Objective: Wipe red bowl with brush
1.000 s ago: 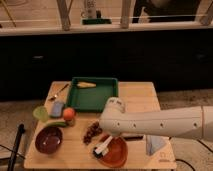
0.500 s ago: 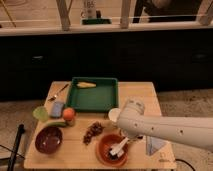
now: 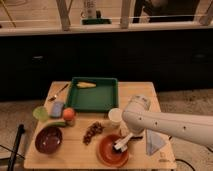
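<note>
The red bowl (image 3: 111, 151) sits at the front middle of the wooden table (image 3: 75, 155). The brush (image 3: 120, 145) has a short white handle and lies slanted over the bowl's right inner side, its lower end down in the bowl. My gripper (image 3: 127, 139) reaches down from the white arm (image 3: 165, 125), which comes in from the right. It sits over the bowl's right rim, shut on the upper end of the brush. The bristle head is hard to make out against the bowl's dark inside.
A maroon bowl (image 3: 48, 140) stands at front left, with brown bits (image 3: 93, 132) between the bowls. A white cup (image 3: 115, 116) sits just behind the red bowl. A green tray (image 3: 93, 99), spoon (image 3: 59, 92), blue sponge (image 3: 56, 108), orange fruit (image 3: 69, 114) and pale cloth (image 3: 155, 143) are around.
The gripper and brush have swept from the bowl's left side across to its right side. The arm has drawn back to the right. The bowl has stayed in place.
</note>
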Controlling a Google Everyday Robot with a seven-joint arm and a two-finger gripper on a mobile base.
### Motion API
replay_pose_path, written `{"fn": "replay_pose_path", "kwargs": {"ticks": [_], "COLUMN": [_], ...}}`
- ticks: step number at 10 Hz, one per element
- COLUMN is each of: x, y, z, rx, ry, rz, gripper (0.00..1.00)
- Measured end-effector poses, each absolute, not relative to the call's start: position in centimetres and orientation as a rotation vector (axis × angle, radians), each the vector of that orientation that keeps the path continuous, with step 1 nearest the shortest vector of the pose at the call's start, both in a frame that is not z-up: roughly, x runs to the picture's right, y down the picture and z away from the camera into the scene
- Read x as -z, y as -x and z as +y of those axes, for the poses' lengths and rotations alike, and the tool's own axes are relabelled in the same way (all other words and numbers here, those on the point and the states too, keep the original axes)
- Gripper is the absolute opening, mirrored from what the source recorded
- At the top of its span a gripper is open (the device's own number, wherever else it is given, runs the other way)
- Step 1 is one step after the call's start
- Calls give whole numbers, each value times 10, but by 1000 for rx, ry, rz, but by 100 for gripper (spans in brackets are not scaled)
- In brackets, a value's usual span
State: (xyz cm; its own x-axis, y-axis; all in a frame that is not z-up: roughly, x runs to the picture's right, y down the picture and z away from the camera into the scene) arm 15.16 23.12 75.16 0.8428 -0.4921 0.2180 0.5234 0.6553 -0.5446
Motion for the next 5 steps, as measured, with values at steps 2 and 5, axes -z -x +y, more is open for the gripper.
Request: {"fn": "replay_pose_path", "kwargs": {"ticks": [2,5], "x": [-753,-746], "y": [-119,-76], "z": [223,222], "rx": [611,675], "ry": [617,594], "rz": [-75,-120], "gripper": [0,0]}}
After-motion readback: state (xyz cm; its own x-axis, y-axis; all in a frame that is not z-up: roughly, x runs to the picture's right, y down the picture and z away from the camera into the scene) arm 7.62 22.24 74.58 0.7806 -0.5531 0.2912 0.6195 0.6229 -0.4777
